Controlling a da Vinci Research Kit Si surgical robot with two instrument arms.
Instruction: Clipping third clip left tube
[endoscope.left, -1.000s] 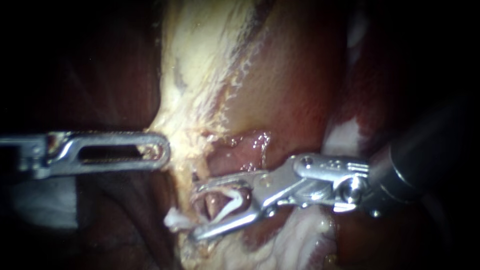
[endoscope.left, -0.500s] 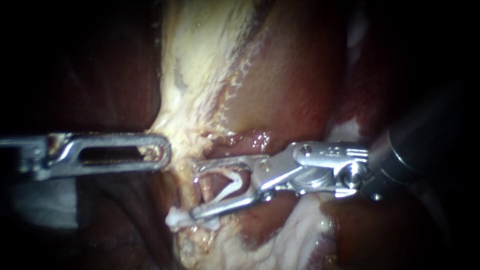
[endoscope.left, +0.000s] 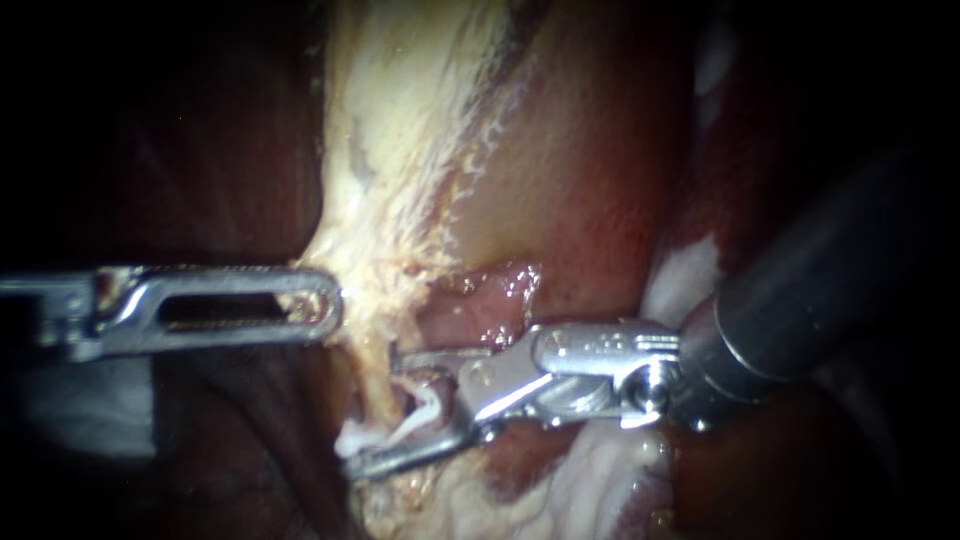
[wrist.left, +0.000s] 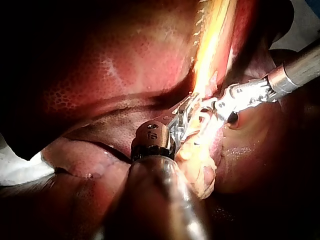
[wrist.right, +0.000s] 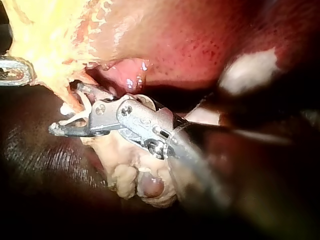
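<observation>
My left instrument (endoscope.left: 318, 300) comes in level from the left, its slotted jaws shut on the pale yellow edge of the gallbladder tissue (endoscope.left: 400, 150). My right instrument (endoscope.left: 375, 415) reaches in from the right. Its jaws stand a little apart with a white clip (endoscope.left: 428, 403) held between them, one leg against each jaw. They straddle the thin pale left tube (endoscope.left: 378, 385), which runs down below the held tissue. In the right wrist view the same jaws (wrist.right: 65, 122) carry the clip (wrist.right: 75, 116) beside the yellow tissue. The left wrist view shows both instrument tips (wrist.left: 187, 117) close together.
Dark red liver (endoscope.left: 590, 150) lies behind and to the right of the tube. Lumpy whitish fat (endoscope.left: 580, 480) sits under my right instrument's shaft. Everything left of my left instrument is in deep shadow.
My right instrument has slid left, further across the tube, and its jaws have narrowed around the clip. My left instrument has held still.
</observation>
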